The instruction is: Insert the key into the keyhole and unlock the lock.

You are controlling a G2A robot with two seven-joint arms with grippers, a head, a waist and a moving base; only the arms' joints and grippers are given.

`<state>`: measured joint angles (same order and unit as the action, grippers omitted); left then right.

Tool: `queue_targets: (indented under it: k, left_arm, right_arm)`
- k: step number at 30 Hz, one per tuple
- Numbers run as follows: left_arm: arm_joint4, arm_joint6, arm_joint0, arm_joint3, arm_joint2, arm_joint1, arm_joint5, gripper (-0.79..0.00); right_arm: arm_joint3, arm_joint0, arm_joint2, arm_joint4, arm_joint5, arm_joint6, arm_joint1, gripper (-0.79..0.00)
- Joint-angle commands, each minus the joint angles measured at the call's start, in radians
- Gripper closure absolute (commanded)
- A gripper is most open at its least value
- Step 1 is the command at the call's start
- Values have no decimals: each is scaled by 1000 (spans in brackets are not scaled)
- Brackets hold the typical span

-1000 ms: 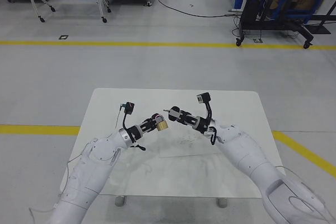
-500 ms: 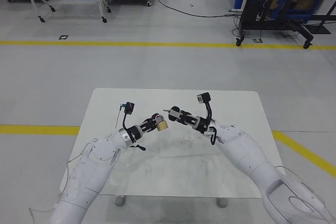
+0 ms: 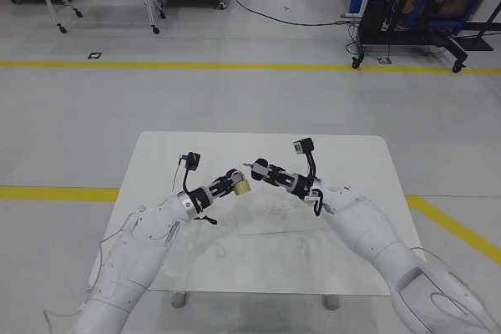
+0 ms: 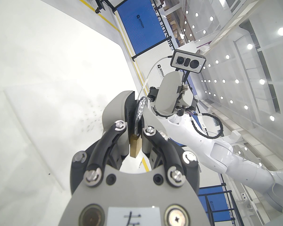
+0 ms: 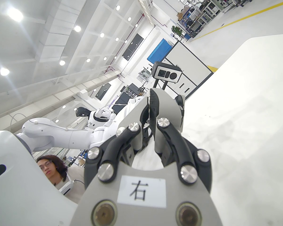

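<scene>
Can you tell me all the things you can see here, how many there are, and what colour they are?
lock: one, golden brass, held up over the middle of the table
key: one, thin and silvery, poking out of the right gripper's tip next to the lock; too small to tell if they touch
table: one, white, under both arms
floor lines: two, yellow, one behind the table, one passing under it
cart: one, dark, on wheels, far back on the floor
left gripper: one, grey and black, shut on the lock
right gripper: one, grey and black, shut on the key, facing the left gripper
</scene>
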<state>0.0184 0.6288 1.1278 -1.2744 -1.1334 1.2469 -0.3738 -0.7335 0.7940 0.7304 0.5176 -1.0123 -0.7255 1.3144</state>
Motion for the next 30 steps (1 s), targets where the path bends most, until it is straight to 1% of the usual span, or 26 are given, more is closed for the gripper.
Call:
queue_targets:
  k: [1, 3, 6, 8, 11, 14, 16, 18, 20, 25, 28, 30]
  left_arm:
    - [-3, -4, 5, -5, 2, 0, 10, 0]
    - [27, -31, 17, -13, 3, 3, 38, 0]
    - [175, -34, 21, -7, -1, 12, 109, 0]
    - [261, -30, 13, 19, -4, 18, 174, 0]
    - [384, 2, -6, 60, 2, 28, 263, 0]
    - [451, 27, -29, 108, 20, 37, 340, 0]
    - [474, 27, -38, 122, 34, 43, 360, 0]
    - [450, 30, -49, 128, 47, 46, 343, 0]
    - [458, 31, -49, 132, 52, 49, 327, 0]
    - [458, 31, -49, 132, 52, 49, 327, 0]
    - [475, -8, -35, 118, 43, 50, 340, 0]
    - [490, -42, -28, 121, 32, 51, 353, 0]
  right_arm:
    - [0, 0, 0, 0, 0, 0, 0, 0]
    - [0, 0, 0, 0, 0, 0, 0, 0]
    - [-37, 31, 10, -8, 51, 38, -3, 0]
    - [-62, 55, 24, 8, 85, 47, -7, 0]
    - [-110, 93, 46, 48, 165, 25, -19, 0]
    - [-167, 132, 79, 77, 229, 9, -34, 0]
    - [-206, 156, 102, 85, 285, 6, -44, 0]
    - [-254, 181, 125, 95, 342, -5, -54, 0]
    - [-254, 181, 125, 95, 342, -5, -54, 0]
    - [-254, 181, 125, 95, 342, -5, -54, 0]
    - [-257, 184, 124, 92, 346, -2, -54, 0]
    - [-274, 201, 133, 39, 366, 32, -60, 0]
